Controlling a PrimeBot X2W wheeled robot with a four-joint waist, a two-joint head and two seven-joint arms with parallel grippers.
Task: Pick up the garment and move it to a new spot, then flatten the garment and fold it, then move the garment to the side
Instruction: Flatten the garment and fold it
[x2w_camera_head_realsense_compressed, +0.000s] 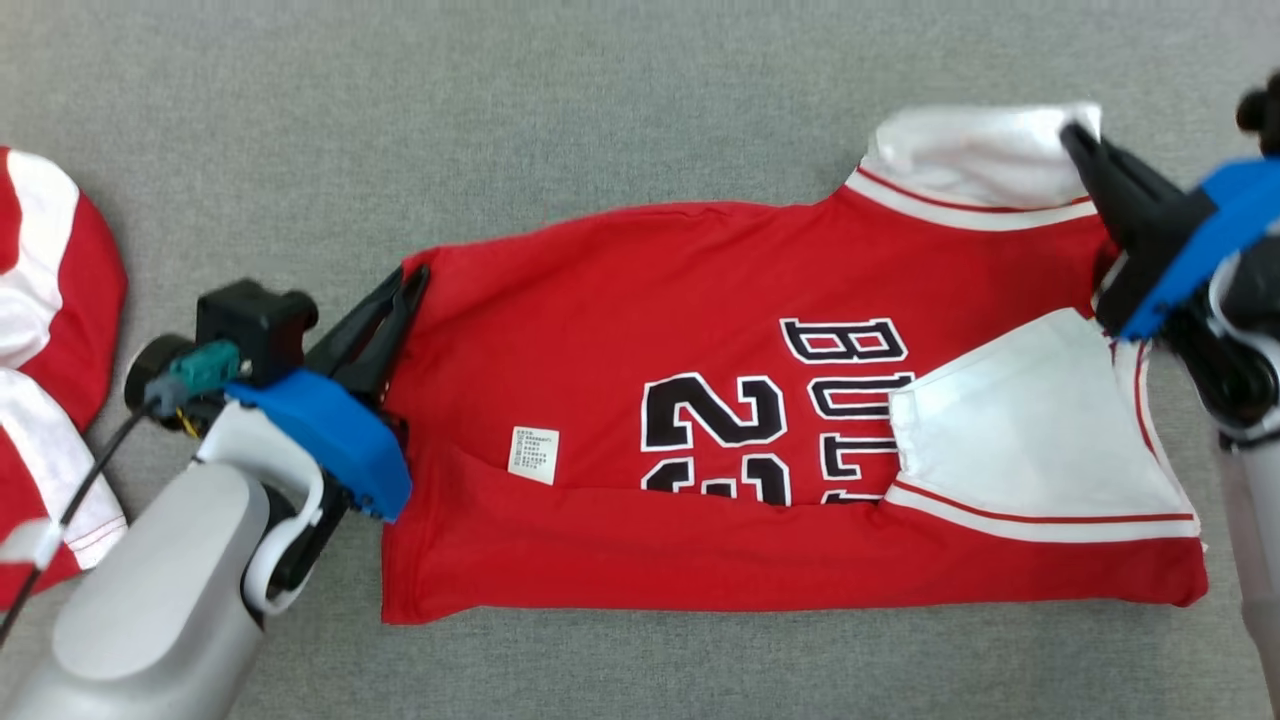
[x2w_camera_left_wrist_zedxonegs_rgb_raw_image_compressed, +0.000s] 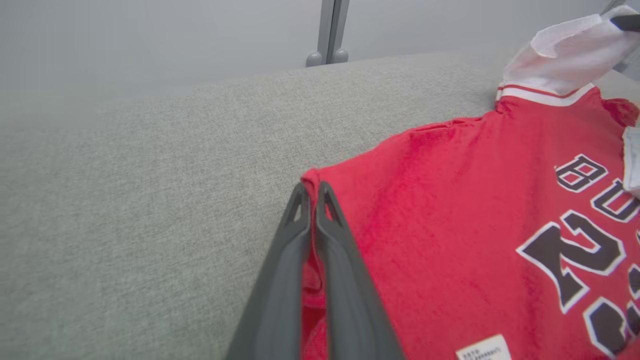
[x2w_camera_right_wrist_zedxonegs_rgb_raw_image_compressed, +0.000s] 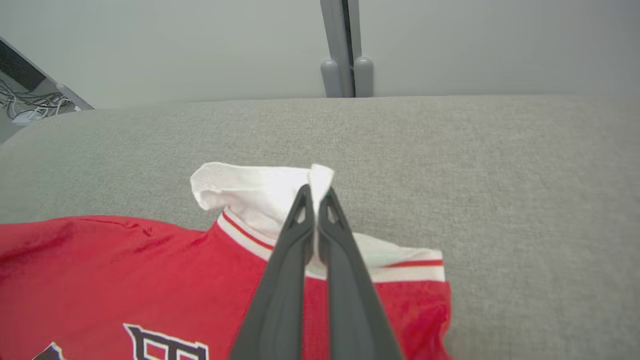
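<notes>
In the head view, the pale left arm comes up from the bottom corner. Its left gripper points up and across, and its 2 dark fingers are pinched tight on a red corner of the garment. The rest of the garment spreads away from that gripper, lying sideways on the grey surface. The right arm comes in from the far edge. Its right gripper points up and inward and is pinched tight on the white sleeve. Behind the left gripper lies a second red and white cloth, well apart from the garment. In the left wrist view, the left gripper has its 2 fingers pressed together with the red corner squeezed between them. The garment lies to one side of the fingers, with big black letters on it, and the grey surface lies to the other side. Far ahead stand a pale wall and a grey post. In the right wrist view, the right gripper is closed on the white sleeve, which pokes up past the fingertips. The red garment lies beside and under the fingers. The grey surface stretches ahead to the post, and some cables sit far off to one side.
</notes>
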